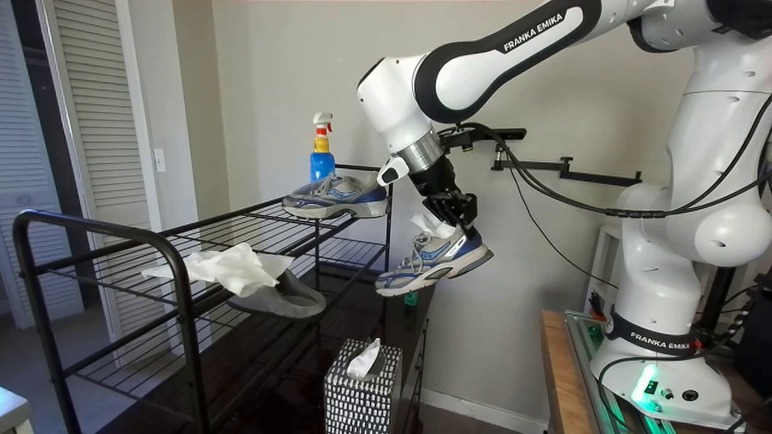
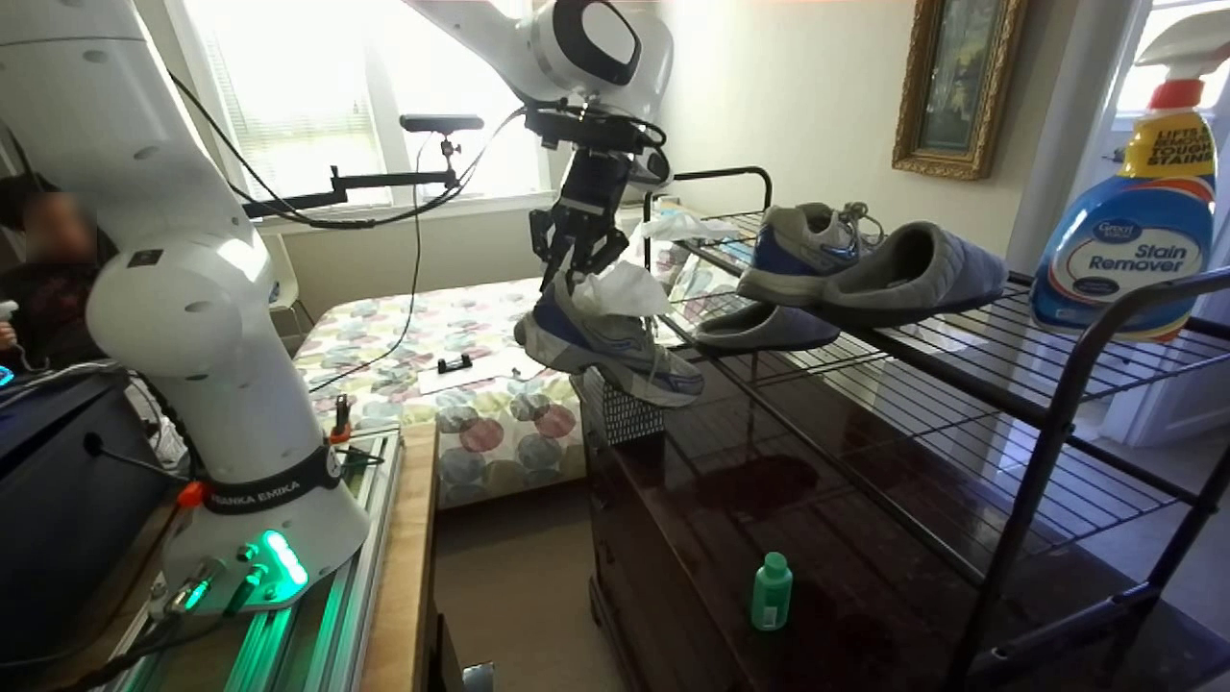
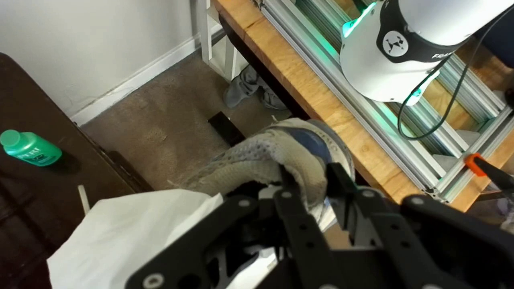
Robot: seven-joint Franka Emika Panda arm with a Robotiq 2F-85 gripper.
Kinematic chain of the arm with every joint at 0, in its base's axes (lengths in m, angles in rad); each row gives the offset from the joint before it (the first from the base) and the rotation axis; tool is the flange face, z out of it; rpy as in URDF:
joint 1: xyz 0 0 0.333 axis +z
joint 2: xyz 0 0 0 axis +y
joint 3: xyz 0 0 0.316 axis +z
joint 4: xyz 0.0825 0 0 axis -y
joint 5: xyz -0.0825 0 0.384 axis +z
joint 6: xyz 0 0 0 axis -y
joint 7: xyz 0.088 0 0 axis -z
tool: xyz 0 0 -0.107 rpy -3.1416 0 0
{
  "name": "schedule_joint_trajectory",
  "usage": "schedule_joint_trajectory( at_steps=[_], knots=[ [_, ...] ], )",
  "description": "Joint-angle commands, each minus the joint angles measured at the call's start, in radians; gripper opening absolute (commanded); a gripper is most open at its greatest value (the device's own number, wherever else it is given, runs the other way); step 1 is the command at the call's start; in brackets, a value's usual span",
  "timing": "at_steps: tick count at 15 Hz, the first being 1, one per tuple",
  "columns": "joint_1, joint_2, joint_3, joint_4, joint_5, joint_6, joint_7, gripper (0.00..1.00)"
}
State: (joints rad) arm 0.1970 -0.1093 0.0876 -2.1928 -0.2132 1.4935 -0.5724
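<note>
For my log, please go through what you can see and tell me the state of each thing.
Held sneaker: in midair, toe tilted down
White tissue: sticking up from that sneaker's opening
End effector: closed on that sneaker's heel
Other sneaker: sole-down on the rack
Slippers: both sole-down
Loose tissue: crumpled
Spray bottle: upright
Green bottle: upright, capped
Tissue box: open, a sheet poking out
Base light: glowing green

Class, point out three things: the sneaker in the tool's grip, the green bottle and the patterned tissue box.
Held sneaker (image 1: pixel 435 258), in an exterior view: middle of its side.
Green bottle (image 3: pixel 36 149), in the wrist view: its body.
Tissue box (image 1: pixel 362 399), in an exterior view: its patterned wall.
</note>
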Motion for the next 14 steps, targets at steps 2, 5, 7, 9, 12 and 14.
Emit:
schedule_joint_trajectory(
  at_steps=[2, 5, 7, 9, 12, 14],
  knots=[
    [-0.032, -0.013, 0.003, -0.049, 0.067, 0.100, 0.125, 0.06],
    [-0.042, -0.017, 0.005, -0.071, 0.094, 0.171, 0.206, 0.06],
    [-0.049, -0.019, 0.006, -0.078, 0.104, 0.214, 0.282, 0.06],
    [-0.056, -0.015, 0.004, -0.078, 0.105, 0.241, 0.347, 0.06],
    [-0.068, -0.021, 0.002, -0.083, 0.098, 0.267, 0.416, 0.06],
    [-0.069, -0.020, 0.006, -0.080, 0.080, 0.272, 0.423, 0.06]
  ],
)
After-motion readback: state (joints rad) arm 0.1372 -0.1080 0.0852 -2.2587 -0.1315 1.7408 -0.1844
